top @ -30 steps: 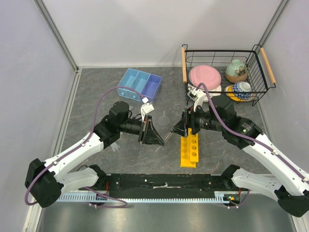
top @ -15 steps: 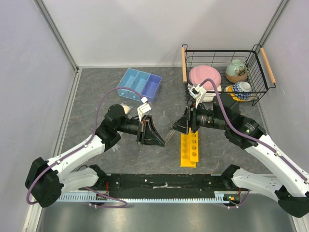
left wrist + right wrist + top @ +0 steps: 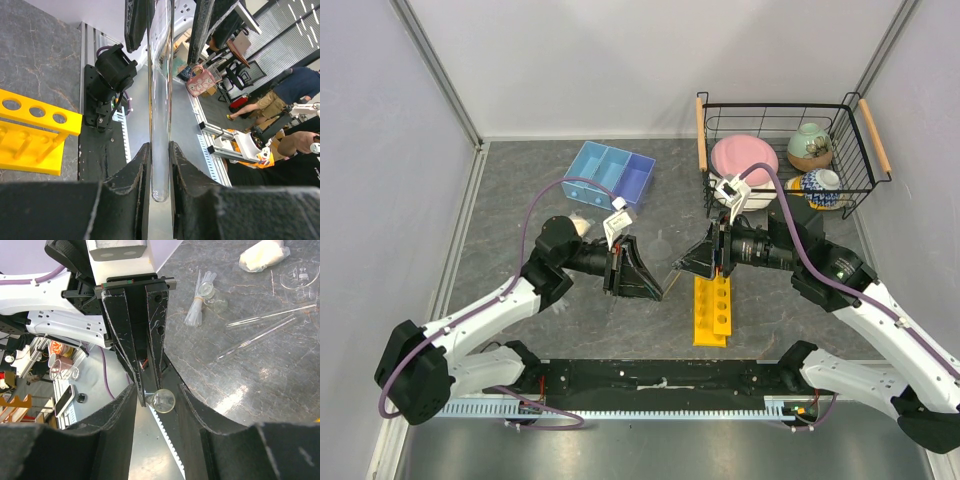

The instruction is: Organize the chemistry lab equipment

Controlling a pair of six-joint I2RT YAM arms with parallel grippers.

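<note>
My left gripper is shut on a thin clear test tube and holds it level above the table, pointing at my right gripper. In the right wrist view my right gripper is open around the tube's round end, with a gap on each side. The yellow rack lies just below and in front of the right gripper. More test tubes, a small beaker, a funnel and the cream lump lie on the table. The blue tray is at the back left.
The black wire basket with the pink plate and ceramic bowls stands at the back right, close behind my right arm. Grey walls close in the table on three sides.
Both wrists have shifted slightly; my right arm drew a little to the right. The left gripper keeps its hold on the tube, and the right jaws stay around its end.
</note>
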